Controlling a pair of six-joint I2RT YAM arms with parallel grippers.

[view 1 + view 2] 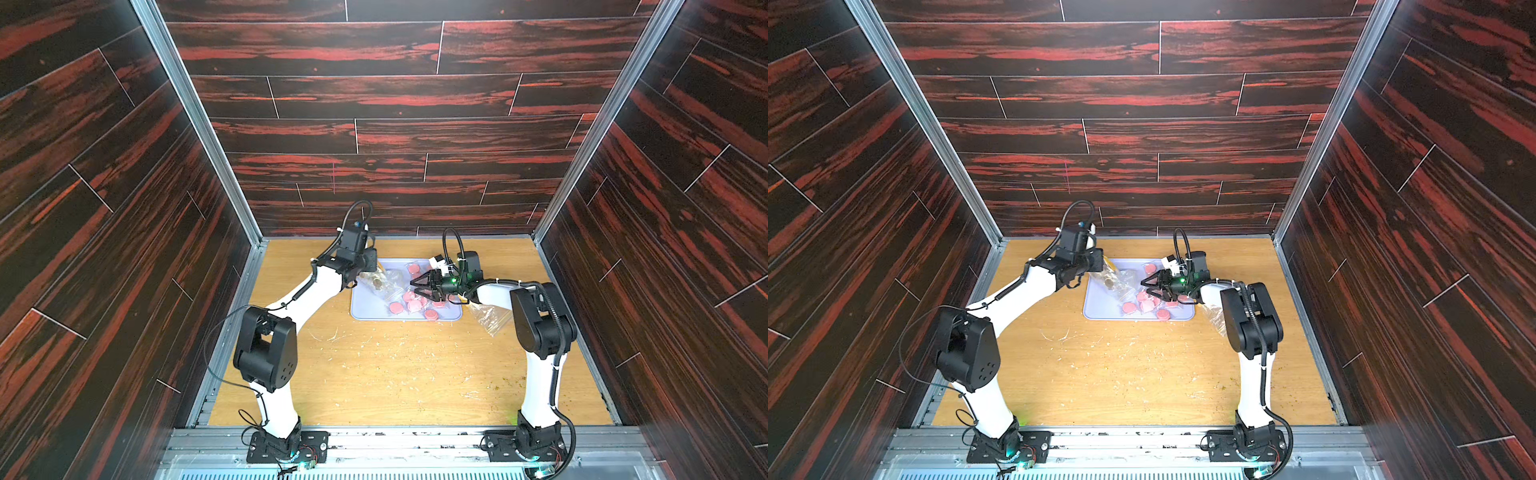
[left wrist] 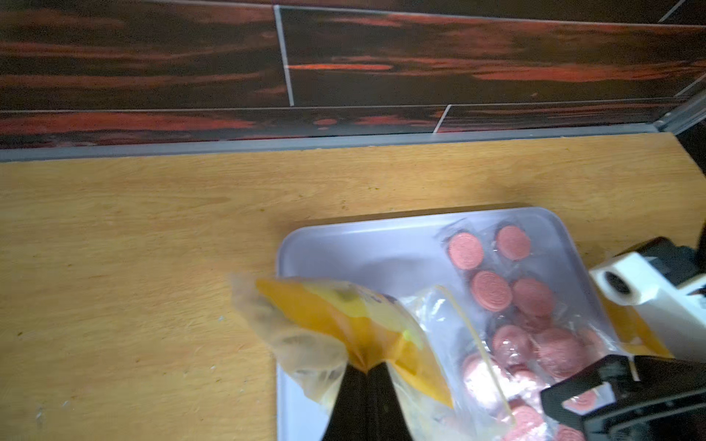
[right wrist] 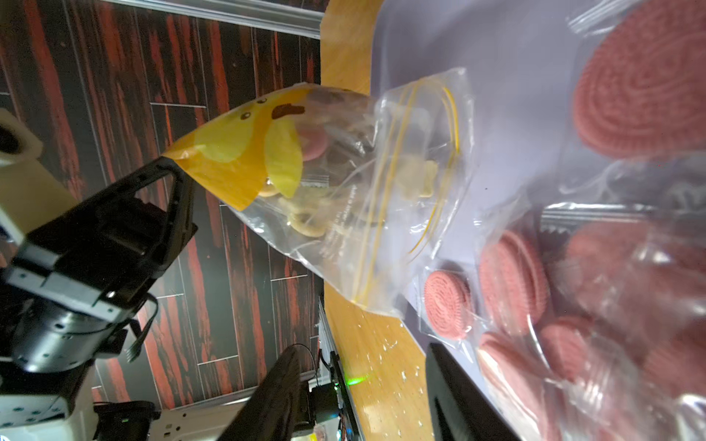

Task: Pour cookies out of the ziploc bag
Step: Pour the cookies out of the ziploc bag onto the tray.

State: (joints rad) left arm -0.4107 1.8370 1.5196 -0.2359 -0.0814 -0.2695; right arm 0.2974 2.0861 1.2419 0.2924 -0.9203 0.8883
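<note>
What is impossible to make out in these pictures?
- Cookies inside the ziploc bag: uncountable; right wrist view, yellow print and wrinkles hide them.
- Second clear bag: in both top views, the right arm partly covers it.
- Right gripper: right wrist view, the edge crops it.

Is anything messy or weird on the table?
Yes. Pale crumbs are scattered over the wooden table in front of the tray, and a crumpled clear bag lies off the tray, partly under the right arm.
</note>
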